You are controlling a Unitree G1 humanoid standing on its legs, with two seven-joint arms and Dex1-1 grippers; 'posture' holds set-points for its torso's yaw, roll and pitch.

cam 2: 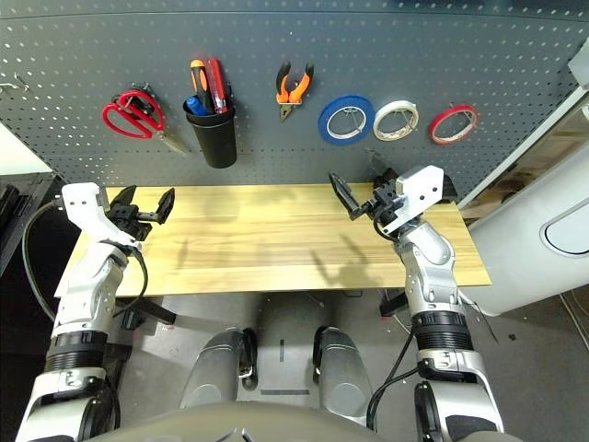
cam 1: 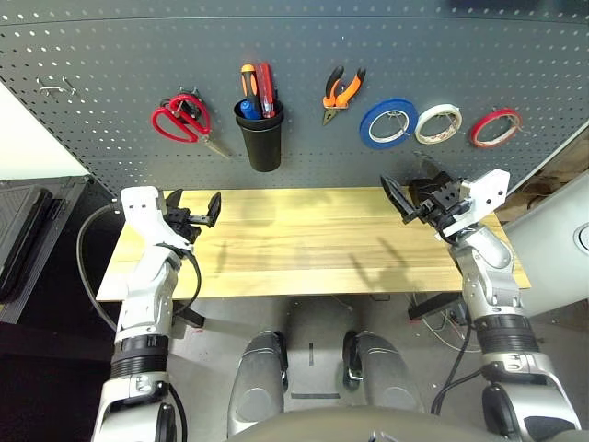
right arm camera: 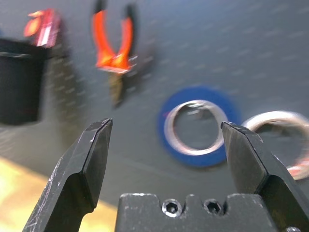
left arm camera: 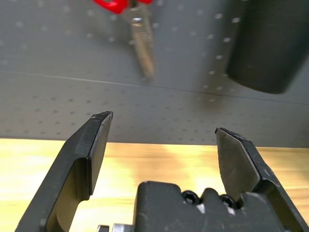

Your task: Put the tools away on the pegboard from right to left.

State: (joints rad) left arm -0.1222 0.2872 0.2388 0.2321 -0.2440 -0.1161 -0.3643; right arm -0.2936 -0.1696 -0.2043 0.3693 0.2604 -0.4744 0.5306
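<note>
We see tools on the pegboard [cam 1: 304,46]: scissors [cam 1: 181,120], screwdriver [cam 1: 266,89] in the black cup [cam 1: 261,136], pliers [cam 1: 341,91], red tape [cam 1: 495,127]. Left gripper [cam 1: 196,211] and right gripper [cam 1: 409,197] stand with fingers apart, holding nothing, over opposite ends of the table [cam 1: 304,249].

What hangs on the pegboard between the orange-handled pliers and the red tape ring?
Two tape rolls: a blue tape roll beside the orange-handled pliers, then a white tape roll next to the red tape ring, seen in both eye views.
</note>
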